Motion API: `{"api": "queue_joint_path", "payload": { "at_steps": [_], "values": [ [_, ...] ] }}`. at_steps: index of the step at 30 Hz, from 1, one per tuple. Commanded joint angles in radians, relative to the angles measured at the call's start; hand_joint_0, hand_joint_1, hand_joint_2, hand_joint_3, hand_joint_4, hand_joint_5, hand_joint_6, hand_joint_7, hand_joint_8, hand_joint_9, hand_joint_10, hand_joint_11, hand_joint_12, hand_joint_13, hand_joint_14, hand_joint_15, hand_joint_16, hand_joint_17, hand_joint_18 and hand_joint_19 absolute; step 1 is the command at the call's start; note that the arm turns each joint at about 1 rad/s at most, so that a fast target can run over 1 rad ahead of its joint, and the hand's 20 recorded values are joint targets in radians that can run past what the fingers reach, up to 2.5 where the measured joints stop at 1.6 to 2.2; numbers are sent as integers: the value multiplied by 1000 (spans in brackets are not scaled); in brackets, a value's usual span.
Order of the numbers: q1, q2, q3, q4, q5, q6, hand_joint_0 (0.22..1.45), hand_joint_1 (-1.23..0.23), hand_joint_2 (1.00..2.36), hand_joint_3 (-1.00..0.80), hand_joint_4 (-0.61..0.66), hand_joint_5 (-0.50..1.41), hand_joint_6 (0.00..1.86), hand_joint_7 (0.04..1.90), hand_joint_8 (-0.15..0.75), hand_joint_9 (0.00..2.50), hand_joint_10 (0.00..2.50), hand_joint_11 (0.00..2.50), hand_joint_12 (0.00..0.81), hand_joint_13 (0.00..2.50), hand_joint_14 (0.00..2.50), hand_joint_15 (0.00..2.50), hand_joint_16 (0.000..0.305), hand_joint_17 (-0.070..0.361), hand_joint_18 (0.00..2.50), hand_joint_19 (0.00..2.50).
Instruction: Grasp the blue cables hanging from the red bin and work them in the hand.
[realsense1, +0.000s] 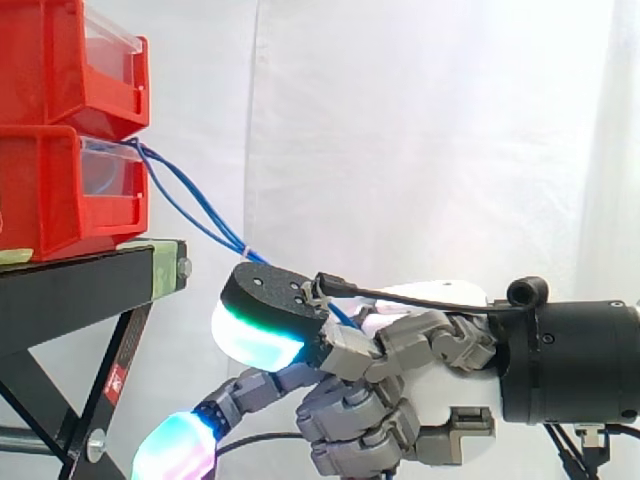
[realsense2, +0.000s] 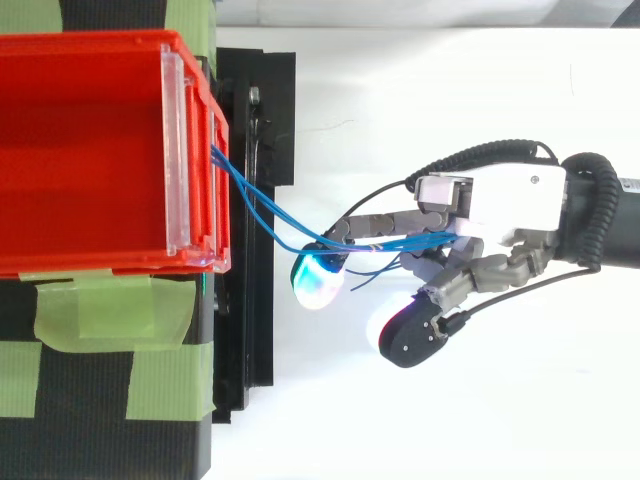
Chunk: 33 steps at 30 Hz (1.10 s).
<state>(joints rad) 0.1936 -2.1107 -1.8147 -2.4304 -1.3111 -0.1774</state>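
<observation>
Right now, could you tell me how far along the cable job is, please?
Looks done: the hand is shut on the blue cables, which run from the lower red bin into its curled fingers. In hand: holding them. Left: working them between the fingers; I cannot tell whether that has begun.

Blue cables (realsense1: 240, 245) cross the gap between hand (realsense2: 500, 200) and black stand (realsense1: 70, 290); red bins (realsense1: 50, 190) wall off beyond.

support: black stand (realsense1: 70, 290), legs crossed beneath | directly on top: lower red bin (realsense1: 50, 200), second red bin (realsense1: 50, 60) stacked on it | green tape strips (realsense2: 110, 310) across the top and front edge
</observation>
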Motion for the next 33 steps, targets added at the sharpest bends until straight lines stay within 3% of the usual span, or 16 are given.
{"api": "queue_joint_path", "payload": {
  "at_steps": [1,3,7,11,19,33],
  "values": [
    [0,0,0,-1,1,-1,739,-569,1000,-1000,271,211,10,1168,539,1900,2500,2500,670,2101,2500,2121,215,161,2500,723],
    [0,0,0,1,3,-1,722,-591,1000,-1000,203,178,3,1257,560,1677,2500,2500,677,2096,2500,2091,225,169,2500,710],
    [0,0,0,1,3,-1,690,-635,1000,-1000,99,65,131,1230,636,1016,2500,2500,712,2015,2500,2033,249,187,2457,694],
    [0,0,0,5,3,-1,669,-670,1000,-1000,13,91,10,1276,615,594,2500,2500,754,1910,2500,2020,271,203,2391,733],
    [0,0,0,28,3,-20,666,-654,1000,-1000,21,73,25,1251,614,641,2500,2500,741,1802,2500,2039,260,195,2257,703],
    [0,0,0,11,7,-48,713,-613,1000,-1000,-32,-97,536,1109,613,952,2500,2500,724,1827,2500,2071,238,179,2255,692]
  ]
}}
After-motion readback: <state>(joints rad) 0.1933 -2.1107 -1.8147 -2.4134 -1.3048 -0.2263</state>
